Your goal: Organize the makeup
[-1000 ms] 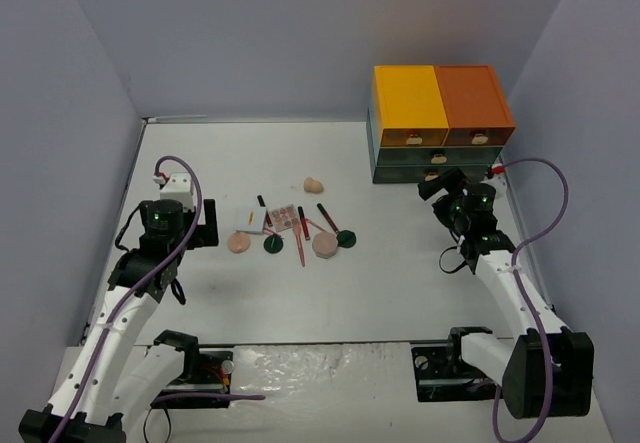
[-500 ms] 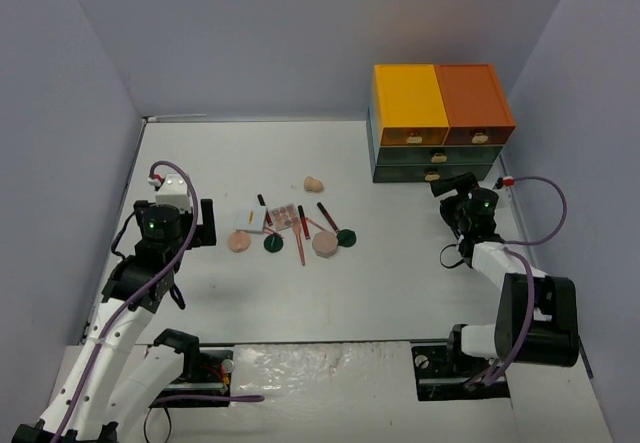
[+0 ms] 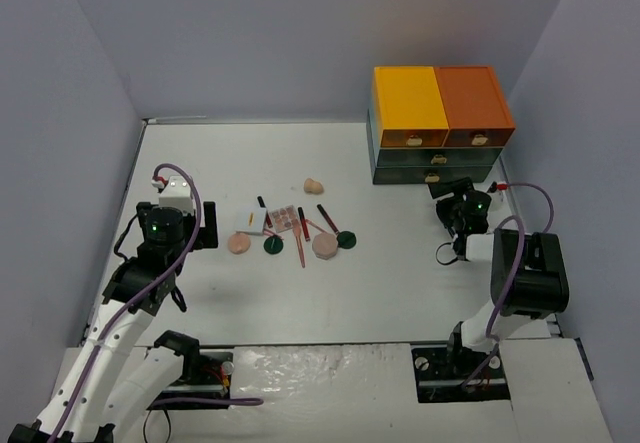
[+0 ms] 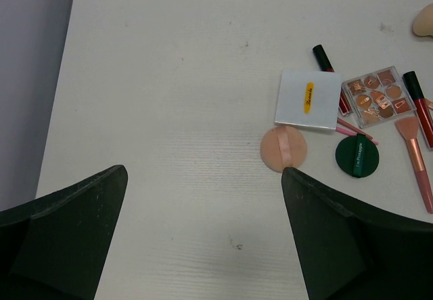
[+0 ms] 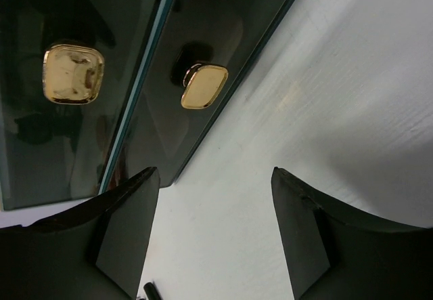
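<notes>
Right arm (image 3: 525, 273) had folded back tighter; left fingers (image 4: 61, 236) gaped empty just short of the makeup (image 3: 283, 217) scattered on the surface (image 3: 380, 283). Farther off, right fingers (image 5: 318, 246), parted and empty, faced the bottom drawer's knob (image 5: 203, 86), where an off-centre pinch could slip.

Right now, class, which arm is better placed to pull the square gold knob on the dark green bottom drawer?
Right. The right gripper, open, faces the square gold knob on the dark green bottom drawer; the left gripper hangs across the table by the scattered makeup.
</notes>
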